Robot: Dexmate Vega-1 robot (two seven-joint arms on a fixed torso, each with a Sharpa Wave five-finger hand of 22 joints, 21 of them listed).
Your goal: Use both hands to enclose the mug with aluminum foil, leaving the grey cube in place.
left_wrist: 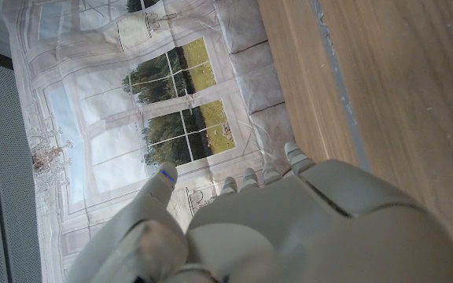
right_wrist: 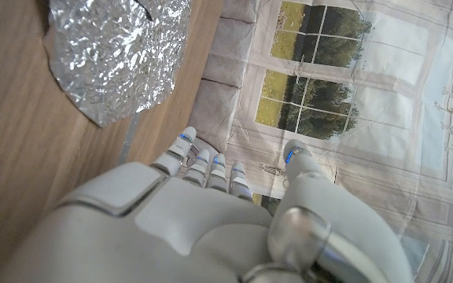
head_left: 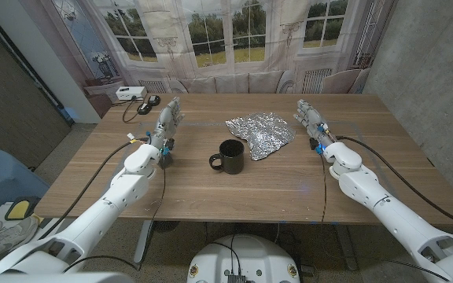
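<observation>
White robot hands stand apart at the table's sides, left hand and right hand both holding nothing, fingers extended. Between them a black mug stands upright, its contents indiscernible, just beside the crumpled aluminum foil nearer the right hand.

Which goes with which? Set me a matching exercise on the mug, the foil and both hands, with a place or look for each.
1. mug
2. foil
3. left hand
4. right hand

a. silver, crumpled
b. open, right of the foil
c. black, handle to its left
d. open, left of the mug

Pairs: 1-c, 2-a, 3-d, 4-b
</observation>
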